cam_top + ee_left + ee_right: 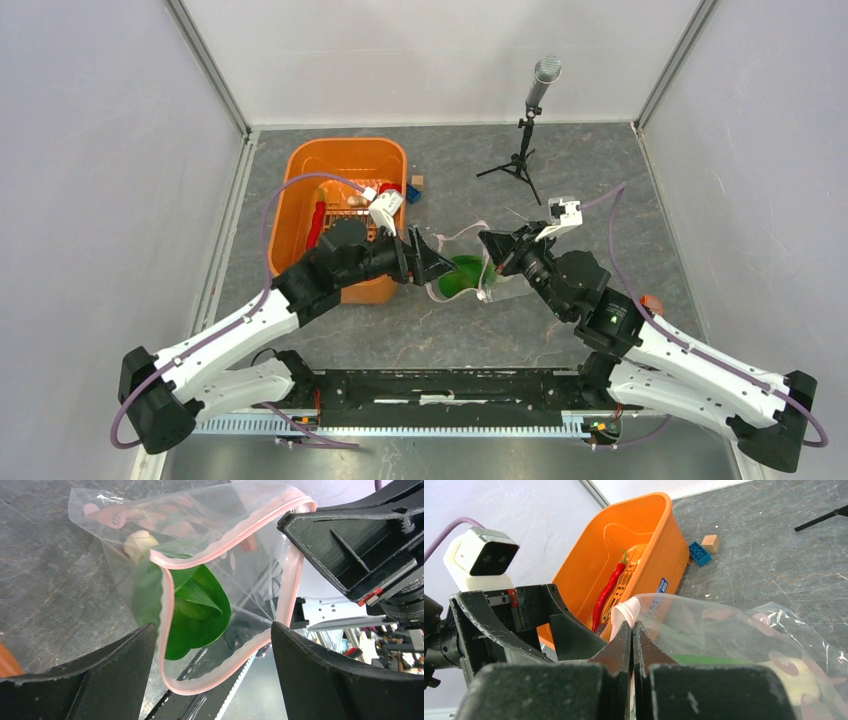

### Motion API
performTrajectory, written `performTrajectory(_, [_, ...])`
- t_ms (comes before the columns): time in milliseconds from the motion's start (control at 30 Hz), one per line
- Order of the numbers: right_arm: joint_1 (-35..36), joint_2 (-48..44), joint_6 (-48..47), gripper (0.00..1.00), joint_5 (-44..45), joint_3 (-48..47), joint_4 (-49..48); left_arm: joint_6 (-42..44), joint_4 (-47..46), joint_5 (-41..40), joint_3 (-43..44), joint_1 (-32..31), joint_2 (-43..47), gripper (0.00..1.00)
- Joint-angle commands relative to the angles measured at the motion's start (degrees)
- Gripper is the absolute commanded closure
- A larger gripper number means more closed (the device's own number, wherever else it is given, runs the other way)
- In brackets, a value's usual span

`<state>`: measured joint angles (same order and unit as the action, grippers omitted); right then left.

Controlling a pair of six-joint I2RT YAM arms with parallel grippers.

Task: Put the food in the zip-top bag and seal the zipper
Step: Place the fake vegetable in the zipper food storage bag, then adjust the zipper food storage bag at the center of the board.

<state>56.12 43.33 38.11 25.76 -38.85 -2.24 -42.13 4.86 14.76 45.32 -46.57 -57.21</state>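
Your orange plastic tub [345,150] sat at the far left of the grey stone-patterned table [440,340], and the clear, crinkly zip-top bag [125,510] was held just to its right, between your two arms. Your right gripper [632,630] was pinched tight on the bag's upper lip, apparently to hang the mouth open and stop it collapsing while food went in. Your left gripper [212,630] stood wide, its fingers either side of the mouth and gripping nothing, so the holding fell to the right one alone. The green leafy toy vegetable [200,605] lay inside the bag, directly ahead of those spread fingers. The pale lump above it was probably its white stalk, though the crinkled film blurred it. The pale pink zipper strip [168,600] gaped in a loop around the leaf, unsealed. A long red toy chilli [608,592] lay in the tub, well apart from either gripper, so loading looked unfinished. A small blue block [699,553] and a wooden one [710,543] lay beside the tub.
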Motion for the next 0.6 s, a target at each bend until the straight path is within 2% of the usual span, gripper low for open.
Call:
performTrajectory(0, [-0.07, -0.59, 0.70, 1.00, 0.47, -0.70, -3.04, -1.42, -2.37, -6.63, -2.34, -0.28, 2.84, 0.11])
performTrajectory(267, [-0.07, -0.03, 0.39, 1.00, 0.88, -0.69, -3.64, 1.27, 6.30, -11.51, -0.57, -0.88, 1.78, 0.22])
performTrajectory(467, [-0.11, 0.46, -0.26, 1.00, 1.10, -1.05, -4.41, 1.41, 7.57, -8.59, -1.19, -3.19, -0.39, 0.44])
performTrajectory(567, [-0.14, 0.49, -1.05, 1.00, 1.60, -1.33, -4.49, 1.68, 7.62, -7.38, -0.82, -3.93, -1.07, 0.64])
